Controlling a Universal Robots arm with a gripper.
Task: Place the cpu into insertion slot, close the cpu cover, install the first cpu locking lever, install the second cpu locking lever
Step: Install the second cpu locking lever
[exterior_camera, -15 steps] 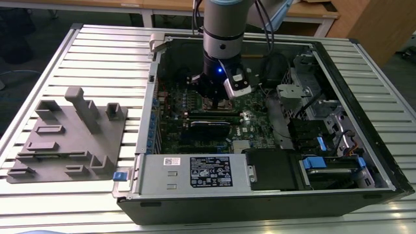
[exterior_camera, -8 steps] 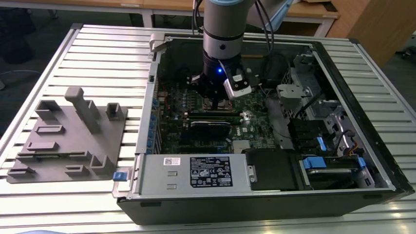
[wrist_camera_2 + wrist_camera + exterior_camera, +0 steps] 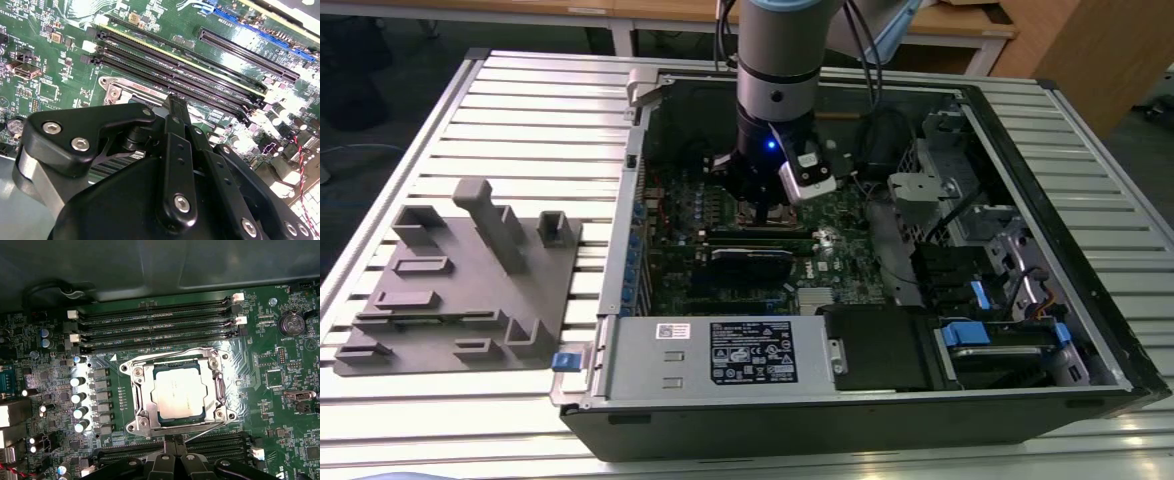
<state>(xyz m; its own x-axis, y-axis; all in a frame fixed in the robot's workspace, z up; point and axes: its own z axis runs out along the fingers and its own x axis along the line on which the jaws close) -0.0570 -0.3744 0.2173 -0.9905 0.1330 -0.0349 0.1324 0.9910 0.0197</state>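
The cpu (image 3: 179, 395), a pale silver square, lies flat in the insertion slot (image 3: 131, 371) on the green motherboard. The cpu cover (image 3: 144, 390), a silvery frame, lies down around it with the chip showing through its window. One wire locking lever (image 3: 165, 352) runs along the socket's side by the memory slots. The other lever (image 3: 205, 426) runs along the opposite side. My gripper (image 3: 175, 447) is shut with its black tips at that second side. Whether they touch the lever is hidden. In the exterior view the gripper (image 3: 767, 208) hangs low over the socket (image 3: 785, 220) inside the case.
Long black memory slots (image 3: 155, 325) and a row of silver capacitors (image 3: 77, 397) flank the socket. The open case has a power supply (image 3: 720, 350) at its front and cables (image 3: 894, 150) at the back. A grey fixture (image 3: 467, 280) sits on the slatted table at the exterior view's left.
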